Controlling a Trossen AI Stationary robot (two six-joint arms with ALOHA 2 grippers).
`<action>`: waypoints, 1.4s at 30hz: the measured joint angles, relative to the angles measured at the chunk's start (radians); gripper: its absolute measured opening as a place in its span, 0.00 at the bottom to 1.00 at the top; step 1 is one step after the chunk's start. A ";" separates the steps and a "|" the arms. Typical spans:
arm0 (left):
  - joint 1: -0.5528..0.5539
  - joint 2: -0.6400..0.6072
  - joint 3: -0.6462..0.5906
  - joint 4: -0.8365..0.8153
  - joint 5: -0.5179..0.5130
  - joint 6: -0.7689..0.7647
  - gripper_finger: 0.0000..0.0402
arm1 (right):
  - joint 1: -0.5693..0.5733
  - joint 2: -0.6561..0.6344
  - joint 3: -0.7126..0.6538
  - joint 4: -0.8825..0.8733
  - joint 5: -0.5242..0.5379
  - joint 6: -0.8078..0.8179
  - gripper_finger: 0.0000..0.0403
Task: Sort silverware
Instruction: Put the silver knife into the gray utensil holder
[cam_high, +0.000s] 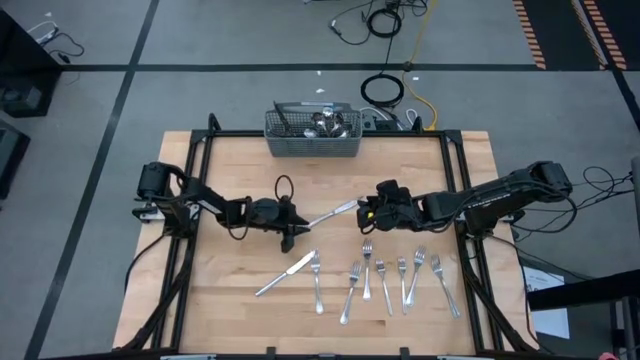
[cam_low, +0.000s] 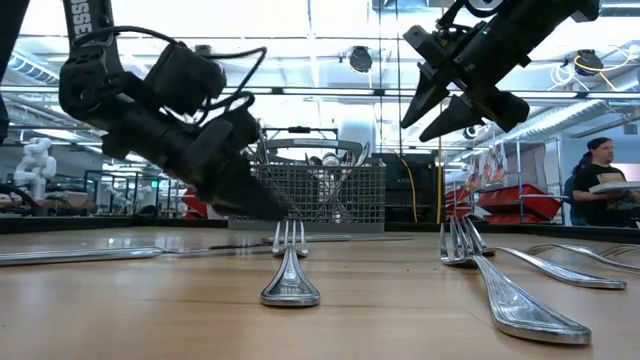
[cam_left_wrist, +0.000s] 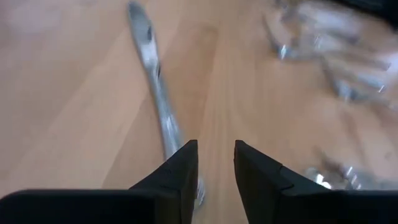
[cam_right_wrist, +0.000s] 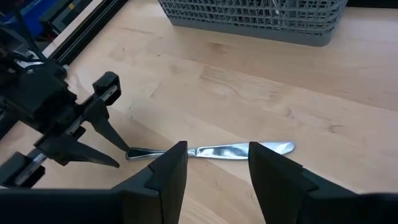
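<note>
The left gripper (cam_high: 291, 234) is low over the bench (cam_high: 230, 170), its fingers narrowly parted around the handle end of a table knife (cam_high: 333, 212) that lies flat on the wood. To its right, the right gripper (cam_high: 364, 212) hangs above the knife's blade end with its jaws part open and empty. A second knife (cam_high: 285, 275) and seven forks (cam_high: 385, 282) lie along the near side; the mesh basket (cam_high: 313, 132) stands at the far edge.
</note>
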 joint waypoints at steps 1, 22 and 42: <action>0.000 0.000 0.000 -0.023 0.000 0.000 0.29 | 0.000 0.000 0.000 0.000 0.000 0.000 0.40; 0.051 -0.009 0.021 0.182 -0.094 -0.041 0.41 | 0.239 0.000 -0.071 -0.142 0.186 0.242 0.40; -0.033 0.031 0.123 -0.168 -0.234 -0.049 0.73 | 0.326 0.000 -0.263 -0.011 0.230 0.498 0.40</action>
